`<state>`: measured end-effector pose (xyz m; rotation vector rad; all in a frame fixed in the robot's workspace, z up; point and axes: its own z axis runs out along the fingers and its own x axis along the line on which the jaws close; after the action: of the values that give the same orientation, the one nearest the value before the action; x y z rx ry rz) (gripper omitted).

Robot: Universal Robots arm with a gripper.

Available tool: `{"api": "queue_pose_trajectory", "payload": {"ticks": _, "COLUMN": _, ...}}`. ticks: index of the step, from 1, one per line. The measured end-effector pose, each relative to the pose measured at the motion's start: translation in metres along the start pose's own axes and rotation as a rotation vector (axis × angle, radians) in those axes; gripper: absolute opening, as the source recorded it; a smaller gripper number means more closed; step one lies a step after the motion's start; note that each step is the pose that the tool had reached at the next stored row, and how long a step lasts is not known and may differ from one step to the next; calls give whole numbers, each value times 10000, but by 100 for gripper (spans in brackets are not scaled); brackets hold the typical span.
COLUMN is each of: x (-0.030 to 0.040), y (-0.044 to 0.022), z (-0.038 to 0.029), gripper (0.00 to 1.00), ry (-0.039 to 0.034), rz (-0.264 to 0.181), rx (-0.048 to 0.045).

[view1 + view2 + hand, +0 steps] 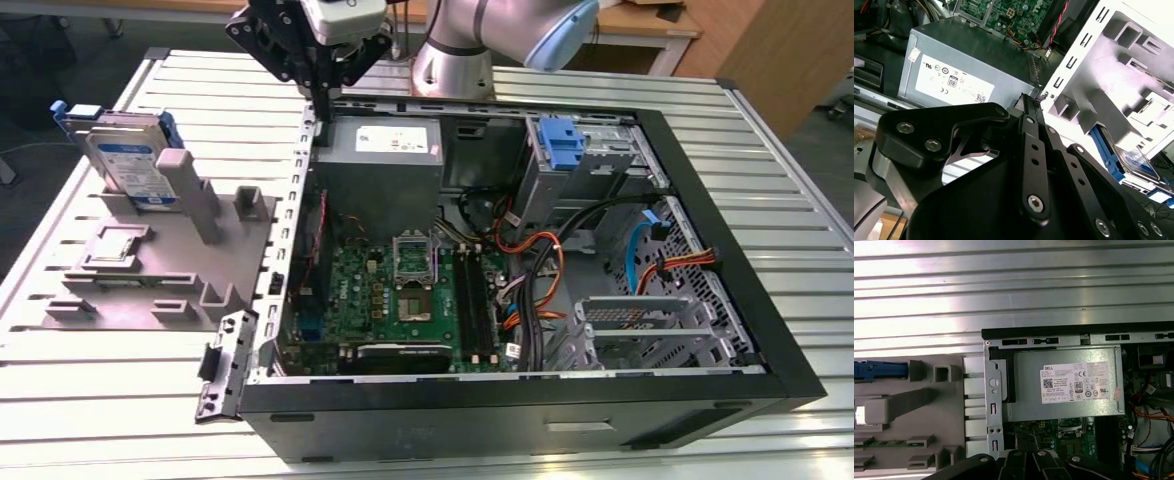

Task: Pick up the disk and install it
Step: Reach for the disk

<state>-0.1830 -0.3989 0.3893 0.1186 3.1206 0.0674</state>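
Observation:
The disk (130, 160), a grey drive with a blue-and-white label in a blue carrier, stands upright in a grey fixture (147, 270) at the exterior view's left. The second wrist view shows the disk (1135, 161) past the fixture's wall, and its blue edge (878, 370) appears in the first wrist view. My gripper (320, 100) hangs above the rear left corner of the open computer case (790, 330), to the right of the disk and apart from it. Its black fingers (1030, 107) are shut together with nothing between them.
A grey power-supply box (380, 148) with a white label lies in the case just below the gripper. A green motherboard (400, 290), orange and black cables (547, 280) and a drive cage with a blue bracket (561, 145) fill the case. Everything rests on a ribbed metal table (94, 370).

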Motion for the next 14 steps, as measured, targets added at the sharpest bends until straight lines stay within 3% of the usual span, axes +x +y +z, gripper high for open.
{"api": "queue_pose_trajectory", "payload": {"ticks": 14, "x": 31, "y": -3, "z": 5, "gripper": 10, "ry": 59, "rz": 3, "rx": 5}}
